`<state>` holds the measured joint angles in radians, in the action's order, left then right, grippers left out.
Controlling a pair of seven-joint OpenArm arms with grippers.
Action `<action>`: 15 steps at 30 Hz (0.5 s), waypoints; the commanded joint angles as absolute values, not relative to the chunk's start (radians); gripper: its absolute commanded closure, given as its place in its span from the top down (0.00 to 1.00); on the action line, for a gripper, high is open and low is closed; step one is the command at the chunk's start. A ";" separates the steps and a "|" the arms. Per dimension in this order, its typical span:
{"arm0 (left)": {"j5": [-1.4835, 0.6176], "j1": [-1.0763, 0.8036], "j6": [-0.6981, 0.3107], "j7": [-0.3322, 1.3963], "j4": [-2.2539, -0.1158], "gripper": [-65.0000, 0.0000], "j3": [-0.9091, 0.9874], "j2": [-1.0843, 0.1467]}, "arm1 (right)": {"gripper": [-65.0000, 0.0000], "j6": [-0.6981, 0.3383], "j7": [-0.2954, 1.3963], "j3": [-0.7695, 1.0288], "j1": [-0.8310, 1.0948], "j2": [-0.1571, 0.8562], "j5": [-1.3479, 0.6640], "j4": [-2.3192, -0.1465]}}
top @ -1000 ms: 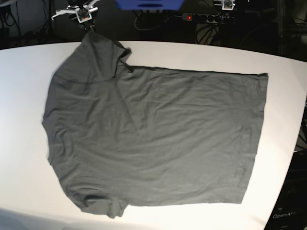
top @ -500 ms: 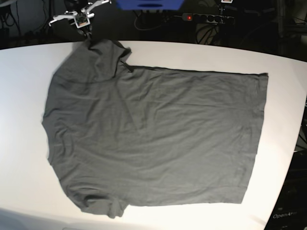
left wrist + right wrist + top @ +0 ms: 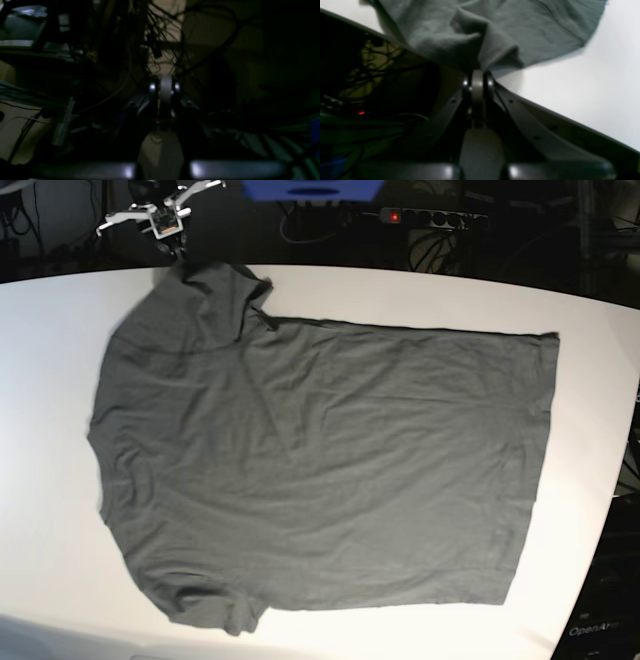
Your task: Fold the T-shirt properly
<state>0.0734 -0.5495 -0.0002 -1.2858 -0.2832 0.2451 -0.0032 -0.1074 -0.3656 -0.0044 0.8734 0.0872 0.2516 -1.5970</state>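
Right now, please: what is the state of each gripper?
Left gripper: closed, holding nothing, away from the table.
Right gripper: closed on the edge of the T-shirt at the table's far side.

A white worktop (image 3: 420,295) with a curved far edge fills most of the base view, brightly lit. Behind it the room is dark: tangled cables (image 3: 440,245), a power strip (image 3: 425,217) with a red light, a blue box (image 3: 310,189) at the top edge
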 commanded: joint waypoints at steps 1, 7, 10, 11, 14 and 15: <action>0.067 -0.605 -0.002 -1.317 -0.331 0.02 0.242 0.008 | 0.01 -0.101 -0.390 -0.002 0.889 0.102 0.243 -1.606; 0.064 -0.840 -0.001 -1.310 -0.769 0.02 0.243 0.059 | 0.01 -0.102 -0.390 -0.004 0.889 0.110 0.243 -1.606; 0.061 -0.921 0.004 -1.245 -0.957 0.02 0.243 0.059 | 0.01 -0.102 -0.390 -0.004 0.889 0.125 0.243 -1.606; 0.056 -0.943 0.004 -1.207 -1.023 0.02 0.245 0.059 | 0.01 -0.102 -0.390 -0.004 0.889 0.125 0.243 -1.606; -0.031 -1.003 -0.004 -1.040 -1.254 0.02 0.245 0.036 | 0.01 -0.102 -0.390 -0.002 0.885 0.125 0.243 -1.606; -0.061 -1.012 -0.004 -0.970 -1.337 0.02 0.245 0.004 | 0.01 -0.102 -0.390 -0.002 0.883 0.125 0.243 -1.606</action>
<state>-0.0616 -0.9939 -0.0063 -0.9138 -1.3296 0.2382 0.0162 -0.1051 -0.3660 -0.0044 0.8722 0.1184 0.2520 -1.5963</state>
